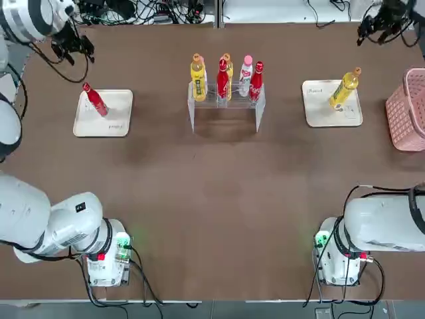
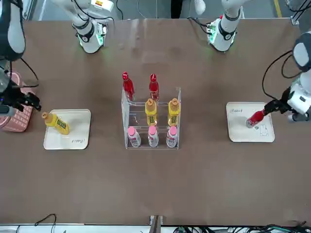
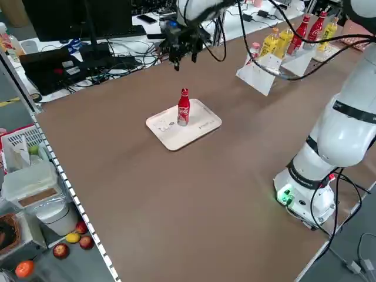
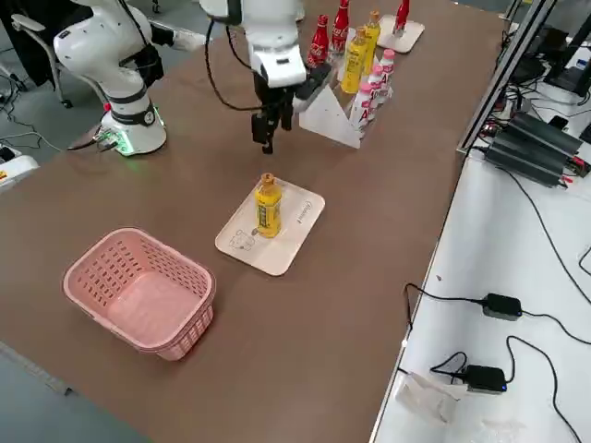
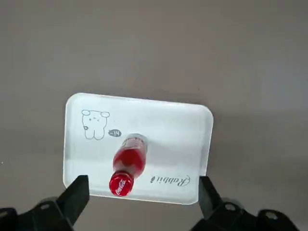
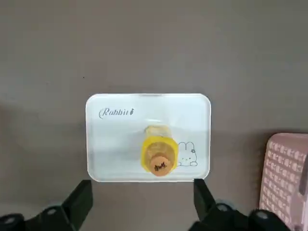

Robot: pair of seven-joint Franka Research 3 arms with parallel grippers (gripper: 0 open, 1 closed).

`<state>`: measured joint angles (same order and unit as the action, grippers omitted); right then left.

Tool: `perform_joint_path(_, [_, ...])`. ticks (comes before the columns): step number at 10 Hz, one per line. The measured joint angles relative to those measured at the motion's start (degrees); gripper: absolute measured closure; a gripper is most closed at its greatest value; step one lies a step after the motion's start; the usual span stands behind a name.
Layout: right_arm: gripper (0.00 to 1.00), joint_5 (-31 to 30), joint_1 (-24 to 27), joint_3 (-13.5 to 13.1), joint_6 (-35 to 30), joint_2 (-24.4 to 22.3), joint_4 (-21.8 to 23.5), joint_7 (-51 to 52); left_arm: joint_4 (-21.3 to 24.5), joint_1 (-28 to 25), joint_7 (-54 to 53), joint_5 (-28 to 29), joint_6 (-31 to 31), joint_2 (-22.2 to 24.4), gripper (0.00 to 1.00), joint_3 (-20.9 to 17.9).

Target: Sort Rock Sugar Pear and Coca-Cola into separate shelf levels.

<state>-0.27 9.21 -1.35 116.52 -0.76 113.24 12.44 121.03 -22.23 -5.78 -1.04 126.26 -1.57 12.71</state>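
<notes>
One Coca-Cola bottle (image 1: 95, 100) stands on the left cream tray (image 1: 118, 118). My left gripper (image 1: 76, 45) hovers open above and behind it, and the left wrist view looks straight down on the red cap (image 5: 121, 185). A Rock Sugar Pear bottle (image 1: 345, 88) stands on the right cream tray (image 1: 320, 109), with my right gripper (image 1: 385, 23) open high over it (image 6: 142, 192). The clear acrylic rack (image 2: 177, 99) at the table's middle holds two red bottles (image 2: 128, 86), two yellow bottles (image 2: 151, 112) and three white-pink bottles (image 2: 153, 137).
A pink basket (image 1: 408, 109) sits at the table's right edge beside the right tray. Both arm bases stand at the near edge. Cables and boxes lie beyond the far edge. Brown tabletop stretches between the rack and the trays.
</notes>
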Motion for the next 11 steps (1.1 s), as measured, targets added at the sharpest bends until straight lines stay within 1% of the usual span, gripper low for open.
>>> perform_joint_path(1, [0.07,0.0,0.5,0.0,3.1,0.0,2.6,1.8,4.0,-0.9,-1.3,0.0,4.2,0.4,0.01,0.0])
perform_joint_path(2, [0.07,0.0,1.0,0.0,5.6,0.0,4.9,2.7,7.0,-1.8,-2.6,0.0,7.9,0.4,0.02,-0.1])
perform_joint_path(4, [0.07,0.0,1.3,-0.1,10.4,0.2,8.7,3.1,10.6,-2.7,-4.2,0.0,12.6,0.4,0.04,-0.1])
perform_joint_path(5, [0.07,0.0,1.3,-0.1,12.5,0.7,10.3,3.1,11.3,-2.7,-4.3,0.0,13.4,0.4,0.07,-0.1])
perform_joint_path(8, [0.07,0.0,1.6,-0.6,13.9,2.5,11.7,3.1,11.6,-2.7,-4.6,0.0,14.2,-0.5,0.24,0.0])
perform_joint_path(10, [0.09,0.0,1.6,-0.6,14.4,3.3,12.0,3.1,11.6,-2.7,-5.1,0.0,14.5,-1.4,0.26,0.0])
perform_joint_path(11, [0.09,0.0,1.5,-0.6,14.4,3.6,12.1,3.1,11.6,-2.7,-5.3,0.0,14.6,-1.7,0.30,0.0])
